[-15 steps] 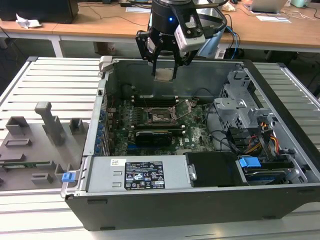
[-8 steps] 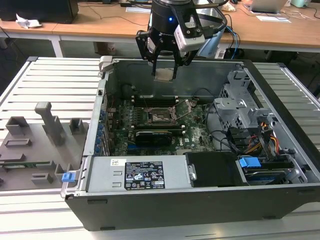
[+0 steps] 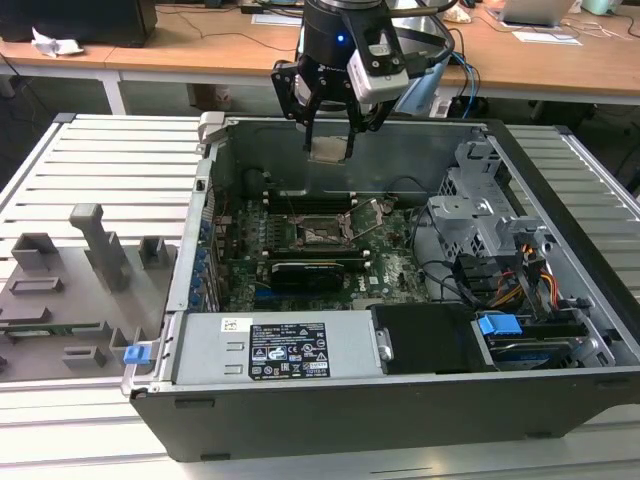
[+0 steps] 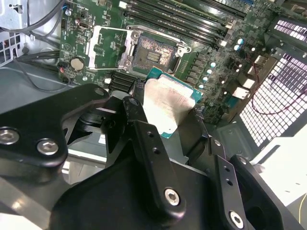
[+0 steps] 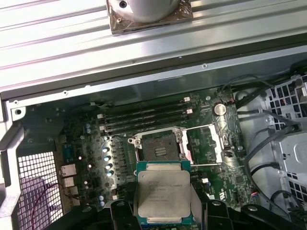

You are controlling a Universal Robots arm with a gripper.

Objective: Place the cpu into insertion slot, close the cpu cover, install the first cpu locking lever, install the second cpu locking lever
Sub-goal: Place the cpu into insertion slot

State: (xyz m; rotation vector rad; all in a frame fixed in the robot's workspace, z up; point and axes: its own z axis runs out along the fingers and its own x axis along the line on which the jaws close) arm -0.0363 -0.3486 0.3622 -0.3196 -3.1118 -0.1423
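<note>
Tool: the gripper [image 3: 330, 138] is clamped on the cpu [image 5: 163, 191], which is pinched at two edges between the dark fingers [image 4: 139, 117].
Where the cpu is: it is held up in the air over the open computer case [image 3: 350, 405]. It is kept well above the green board [image 5: 230, 165] and nothing is touched by it.
Insertion slot: the insertion slot [image 5: 159, 146] is seen open, and no chip is seen in its dark middle.
Cpu cover: the cpu cover [image 5: 204, 143] is flipped open and stands tilted up just beside the slot.
Locking levers: they are judged to be undone, since the cover is up.
Done: the cpu is picked up and is held over the case, close to above the slot.
Left: none of the four steps is judged to be done yet. The cpu is not placed, the cover is not closed and the two levers are not locked.
</note>
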